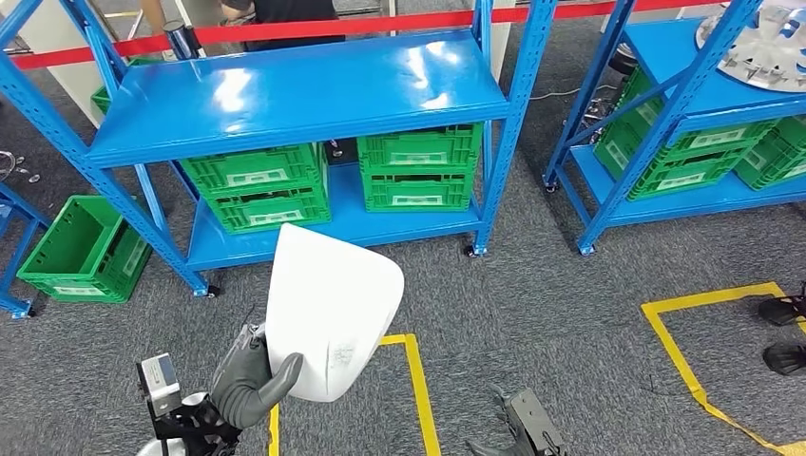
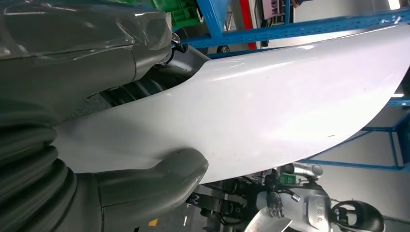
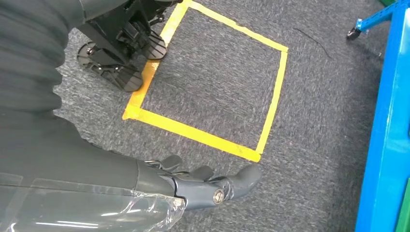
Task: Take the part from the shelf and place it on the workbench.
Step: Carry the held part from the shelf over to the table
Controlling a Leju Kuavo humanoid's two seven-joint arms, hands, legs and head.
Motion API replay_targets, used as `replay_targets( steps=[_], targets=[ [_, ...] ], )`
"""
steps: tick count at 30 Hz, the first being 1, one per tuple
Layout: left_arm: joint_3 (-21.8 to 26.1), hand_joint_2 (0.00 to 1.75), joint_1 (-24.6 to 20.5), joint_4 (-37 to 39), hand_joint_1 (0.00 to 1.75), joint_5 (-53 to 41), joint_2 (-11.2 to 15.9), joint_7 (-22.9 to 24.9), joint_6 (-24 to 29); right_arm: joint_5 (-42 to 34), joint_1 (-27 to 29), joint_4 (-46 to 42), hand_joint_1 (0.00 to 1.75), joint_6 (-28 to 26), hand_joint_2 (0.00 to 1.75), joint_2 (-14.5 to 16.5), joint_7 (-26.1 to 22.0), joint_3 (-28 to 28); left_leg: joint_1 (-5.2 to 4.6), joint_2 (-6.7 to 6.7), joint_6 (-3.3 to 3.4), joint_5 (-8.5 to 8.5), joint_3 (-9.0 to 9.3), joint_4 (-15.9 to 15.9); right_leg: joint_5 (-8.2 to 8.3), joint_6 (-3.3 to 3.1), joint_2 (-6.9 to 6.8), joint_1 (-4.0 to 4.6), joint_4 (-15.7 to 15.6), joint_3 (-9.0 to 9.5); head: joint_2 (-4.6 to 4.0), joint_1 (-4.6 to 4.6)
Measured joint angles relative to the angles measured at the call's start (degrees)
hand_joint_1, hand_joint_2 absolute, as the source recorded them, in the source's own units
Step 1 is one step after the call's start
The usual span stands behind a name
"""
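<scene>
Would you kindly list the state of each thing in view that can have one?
Curved white plastic panel: held off the floor, upright.
Left hand: grips the panel's edge, thumb across its face.
Right hand: holds nothing, fingers extended over the carpet.
Blue metal shelf: top level bare.
Green plastic crates: stacked on the lower level.

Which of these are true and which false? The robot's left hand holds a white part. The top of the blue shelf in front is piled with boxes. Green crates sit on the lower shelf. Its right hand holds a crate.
1. The left robot hand holds the white part. True.
2. The blue shelf's top is piled with boxes. False: its top is bare.
3. Green crates sit on its lower level. True.
4. The right robot hand holds a crate. False: it holds nothing, hanging above the carpet.
</scene>
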Motion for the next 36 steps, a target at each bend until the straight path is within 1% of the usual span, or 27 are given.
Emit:
replay_targets(
  steps=[1, 2, 4, 5, 6, 7, 8, 9, 11, 12, 14, 16, 17, 18, 20, 21, 22, 23, 24, 25, 26, 27, 30, 32, 33, 35, 36],
  targets=[
    [0.0, 1.75, 0.0, 0.0, 1.75, 0.0, 0.0, 0.0, 0.0, 0.0, 0.0, -0.1, 0.00, 0.0, 1.75, 0.0, 0.0, 0.1, 0.10, 0.00, -0.28, -0.71, -0.42, 0.9, 0.09, -0.35, 0.00, -0.19, -0.1, 0.03, 0.00, -0.05],
    [0.1, 1.75, 0.0, 0.0, 1.75, 0.0, 0.0, 0.0, 0.0, 0.0, 0.0, -0.2, 0.00, 0.0, 1.75, 0.0, 0.0, 0.1, 0.23, 0.01, -0.63, -2.05, -1.36, 2.9, 0.16, -0.64, 0.00, -0.38, -0.1, 0.05, 0.00, -0.11],
    [0.1, 1.75, 0.1, 0.0, 1.75, 0.0, 0.0, 0.0, 0.0, 0.0, 0.0, -0.2, 0.00, 0.0, 1.75, -0.1, 0.0, 0.1, 0.59, 0.03, -1.31, -5.88, -4.76, 10.3, 0.17, -1.01, -0.02, -0.27, -0.1, -0.02, 0.00, -0.22],
    [0.1, 1.75, 0.1, 0.0, 1.75, 0.0, 0.0, 0.0, 0.0, 0.0, 0.0, -0.3, 0.00, 0.0, 1.75, -0.1, 0.0, 0.2, 0.77, 0.04, -1.51, -7.35, -6.60, 14.2, 0.16, -1.02, -0.02, -0.18, -0.1, -0.07, 0.00, -0.21],
    [0.1, 1.75, 0.2, 0.0, 1.75, 0.0, 0.0, 0.0, 0.0, 0.0, 0.0, -0.3, 0.00, 0.0, 1.75, -0.1, 0.0, 0.2, 0.88, 0.05, -1.58, -7.86, -7.76, 16.6, 0.16, -1.03, -0.02, -0.09, -0.1, -0.08, 0.00, -0.21],
    [0.1, 1.75, 0.2, 0.0, 1.75, 0.0, 0.0, 0.0, 0.0, 0.0, 0.0, -0.3, 0.00, 0.0, 1.75, -0.1, 0.0, 0.2, 0.94, 0.04, -1.53, -7.22, -7.85, 16.7, 0.16, -1.03, 0.00, -0.02, -0.1, -0.04, 0.00, -0.21],
    [0.1, 1.75, 0.2, 0.0, 1.75, 0.0, 0.1, 0.0, 0.0, 0.0, 0.0, -0.3, 0.00, 0.0, 1.75, -0.1, 0.0, 0.2, 0.94, 0.04, -1.31, -5.51, -6.72, 14.4, 0.15, -1.02, 0.06, 0.06, -0.1, 0.05, 0.00, -0.21],
    [0.1, 1.75, 0.2, 0.0, 1.75, 0.0, 0.1, 0.0, 0.0, 0.0, 0.0, -0.3, 0.00, 0.0, 1.75, -0.1, 0.0, 0.3, 0.88, 0.01, -0.89, -3.28, -4.69, 10.2, 0.15, -1.01, 0.12, 0.12, -0.1, 0.16, 0.00, -0.21],
    [0.1, 1.75, 0.1, 0.0, 1.75, 0.0, 0.1, 0.0, 0.0, 0.0, -0.1, -0.5, 0.00, 0.0, 1.75, 0.0, 0.0, 0.4, 0.56, 0.02, 0.18, -0.60, -0.97, 2.6, 0.19, -0.90, 0.23, 0.29, -0.2, 0.16, 0.00, -0.17],
    [0.1, 1.75, 0.1, 0.0, 1.75, 0.0, 0.1, 0.0, 0.1, 0.0, -0.1, -0.6, 0.00, 0.0, 1.75, 0.0, 0.0, 0.4, 0.33, 0.03, 0.62, -0.25, -0.11, 0.7, 0.25, -0.77, 0.24, 0.31, -0.2, 0.05, 0.00, -0.15],
    [0.1, 1.75, 0.1, 0.0, 1.75, 0.0, 0.1, 0.0, 0.1, 0.0, -0.1, -0.6, 0.00, 0.0, 1.75, 0.0, 0.0, 0.5, -0.02, 0.08, 1.04, -0.36, 0.00, -0.1, 0.44, -0.26, 0.23, 0.31, -0.4, -0.13, 0.00, -0.15],
    [0.2, 1.75, 0.1, -0.1, 1.75, 0.0, 0.1, 0.0, 0.2, 0.0, -0.1, -0.7, 0.00, 0.0, 1.75, 0.0, 0.0, 0.6, 0.26, 0.22, 1.51, 0.36, 0.71, -1.4, 0.04, 0.11, 0.13, 0.36, 0.1, -0.49, 0.00, -0.09],
    [0.2, 1.75, 0.0, -0.1, 1.75, 0.0, 0.1, 0.0, 0.2, 0.0, -0.1, -0.8, 0.00, 0.0, 1.75, 0.0, 0.0, 0.6, 0.40, 0.31, 1.80, 0.80, 1.11, -2.0, -0.80, 0.07, 0.08, 0.42, 1.7, -1.22, 0.00, -0.06],
    [0.1, 1.75, 0.0, -0.1, 1.75, 0.0, 0.0, 0.0, 0.2, 0.0, -0.1, -0.8, 0.00, 0.0, 1.75, -0.1, 0.0, 0.6, 0.54, 0.39, 2.00, 1.16, 1.44, -2.6, -2.16, -0.08, 0.03, 0.41, 4.6, -2.57, 0.00, -0.02],
    [0.1, 1.75, 0.0, -0.1, 1.75, 0.0, -0.1, 0.0, 0.2, 0.0, 0.0, -0.8, 0.00, 0.0, 1.75, -0.2, 0.0, 0.7, 0.42, 0.41, 2.16, 1.31, 1.40, -2.7, -5.26, -0.18, 0.02, 0.29, 12.6, -6.36, 0.00, 0.01],
    [0.1, 1.75, 0.1, -0.1, 1.75, 0.0, -0.1, 0.0, 0.2, 0.0, 0.0, -0.8, 0.00, 0.0, 1.75, -0.3, 0.0, 0.7, 0.40, 0.40, 2.14, 1.30, 1.36, -2.7, -6.06, 0.10, 0.01, 0.19, 15.4, -7.82, 0.00, 0.00],
    [0.1, 1.75, 0.1, 0.0, 1.75, 0.0, -0.1, 0.0, 0.2, 0.0, 0.1, -0.8, 0.00, 0.0, 1.75, -0.4, 0.0, 0.8, 0.39, 0.37, 2.10, 1.27, 1.35, -2.6, -5.94, 0.60, 0.00, 0.06, 16.2, -8.26, 0.00, -0.01],
    [0.1, 1.75, 0.1, 0.0, 1.75, 0.0, -0.1, 0.0, 0.2, 0.0, 0.1, -0.8, 0.00, 0.0, 1.75, -0.4, 0.0, 0.8, 0.42, 0.33, 1.98, 1.19, 1.36, -2.5, -4.87, 1.26, -0.03, -0.10, 14.3, -7.45, 0.00, -0.01],
    [0.1, 1.75, 0.1, 0.0, 1.75, 0.0, -0.1, 0.0, 0.2, 0.0, 0.0, -0.8, 0.00, 0.0, 1.75, -0.5, 0.0, 0.9, 0.46, 0.27, 1.77, 1.04, 1.35, -2.2, -3.19, 1.92, -0.08, -0.30, 10.4, -5.59, 0.00, -0.01],
    [0.1, 1.75, 0.1, 0.0, 1.75, 0.0, -0.1, 0.0, 0.2, 0.0, 0.0, -0.8, 0.00, 0.0, 1.75, -0.6, 0.0, 0.9, 0.46, 0.21, 1.45, 0.81, 1.24, -1.8, -1.65, 2.29, -0.15, -0.46, 6.1, -3.52, 0.00, 0.01],
    [0.1, 1.75, 0.1, 0.0, 1.75, 0.0, -0.1, 0.0, 0.2, 0.0, 0.0, -0.9, 0.00, 0.0, 1.75, -0.6, 0.0, 0.9, 0.34, 0.14, 1.04, 0.50, 1.04, -1.3, -0.46, 2.24, -0.17, -0.53, 2.6, -1.86, 0.00, 0.00],
    [0.1, 1.75, 0.1, 0.0, 1.75, 0.0, -0.1, 0.0, 0.2, 0.0, -0.1, -0.9, 0.00, 0.0, 1.75, -0.6, 0.0, 0.9, 0.23, 0.09, 0.66, 0.25, 0.79, -0.8, 0.19, 1.92, -0.16, -0.49, 0.6, -0.90, 0.00, -0.01],
    [0.1, 1.75, 0.1, 0.0, 1.75, 0.0, -0.1, 0.0, 0.2, -0.1, -0.1, -0.9, 0.00, 0.0, 1.75, -0.6, 0.0, 1.0, 0.23, 0.06, -0.14, 0.01, 0.32, -0.3, 0.61, 0.55, -0.05, -0.34, 0.1, -0.76, 0.00, -0.04],
    [0.1, 1.75, 0.1, 0.0, 1.75, 0.0, -0.1, 0.0, 0.2, 0.0, -0.1, -0.9, 0.00, 0.0, 1.75, -0.5, 0.0, 1.0, 0.47, 0.06, -0.71, -1.34, -0.38, 1.4, 0.75, -0.07, -0.02, -0.64, 0.0, -0.75, 0.00, -0.08],
    [0.1, 1.75, 0.1, 0.0, 1.75, 0.0, 0.0, 0.0, 0.2, 0.0, -0.1, -0.9, 0.00, 0.0, 1.75, -0.5, 0.0, 1.0, 0.62, 0.06, -1.06, -2.91, -1.44, 3.7, 0.79, -0.31, -0.02, -0.77, 0.0, -0.75, 0.00, -0.09],
    [0.1, 1.75, 0.1, 0.0, 1.75, 0.0, 0.0, 0.0, 0.2, 0.0, 0.0, -0.9, 0.00, 0.0, 1.75, -0.5, 0.0, 1.0, 0.89, 0.07, -1.63, -6.77, -4.90, 11.3, 0.78, -0.55, -0.03, -0.66, 0.0, -0.84, 0.00, -0.10],
    [0.1, 1.75, 0.2, 0.0, 1.75, 0.0, 0.0, 0.0, 0.2, 0.0, 0.0, -0.9, 0.00, 0.0, 1.75, -0.5, 0.0, 1.0, 0.99, 0.07, -1.79, -7.96, -6.48, 14.7, 0.78, -0.56, -0.03, -0.59, 0.0, -0.88, 0.00, -0.09]
  ],
)
